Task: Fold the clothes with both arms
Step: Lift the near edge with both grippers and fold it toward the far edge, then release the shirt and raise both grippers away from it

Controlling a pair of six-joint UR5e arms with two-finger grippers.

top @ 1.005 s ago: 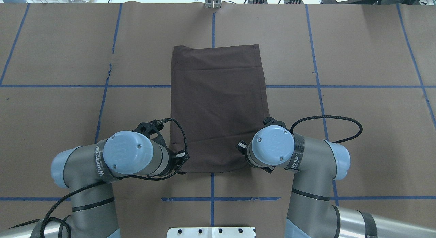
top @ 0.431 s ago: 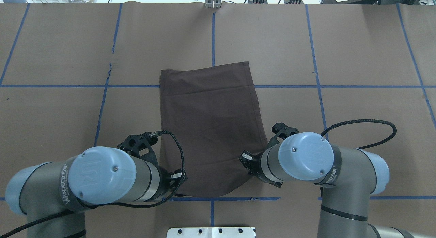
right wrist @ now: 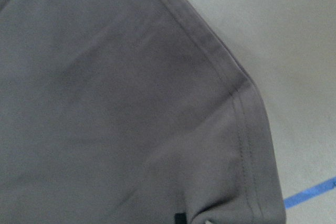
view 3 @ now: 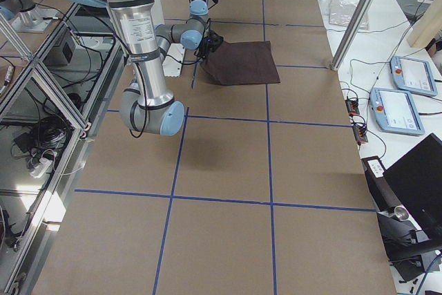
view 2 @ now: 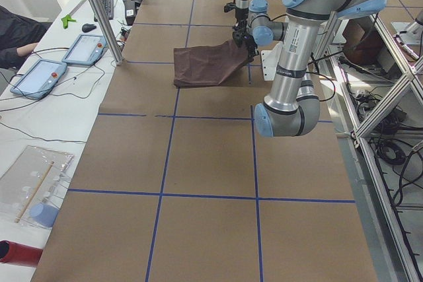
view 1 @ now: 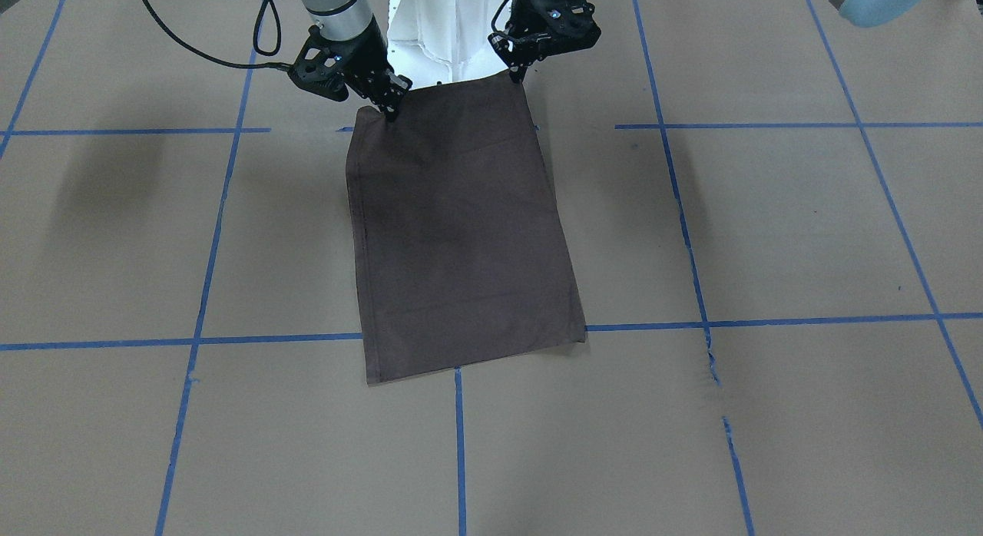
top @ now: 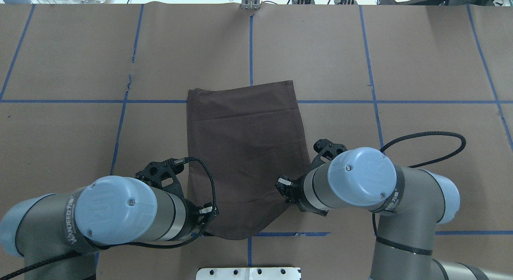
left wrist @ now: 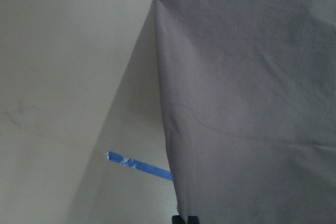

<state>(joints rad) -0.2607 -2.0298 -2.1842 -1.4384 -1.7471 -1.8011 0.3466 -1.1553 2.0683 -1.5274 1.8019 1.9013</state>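
1. Cloth, dark brown and rectangular, sits at the middle of the paper-covered table (top: 400, 51), in front of the white pedestal base (top: 248, 273).
2. Its far part lies flat, the far hem just past a crosswise line of blue tape (top: 400, 102).
3. Its near edge is raised off the table and sags in a curve between the two arms.
4. The left pincer (view 1: 514, 75) is closed on one near corner of the cloth; the left wrist view shows fabric hanging away from the dark fingertips.
5. The right pincer (view 1: 390, 114) is clamped on the other near corner, where a stitched hem bends around the grip in the right wrist view.
6. Both arms angle inward toward the cloth, black cables looping beside them.
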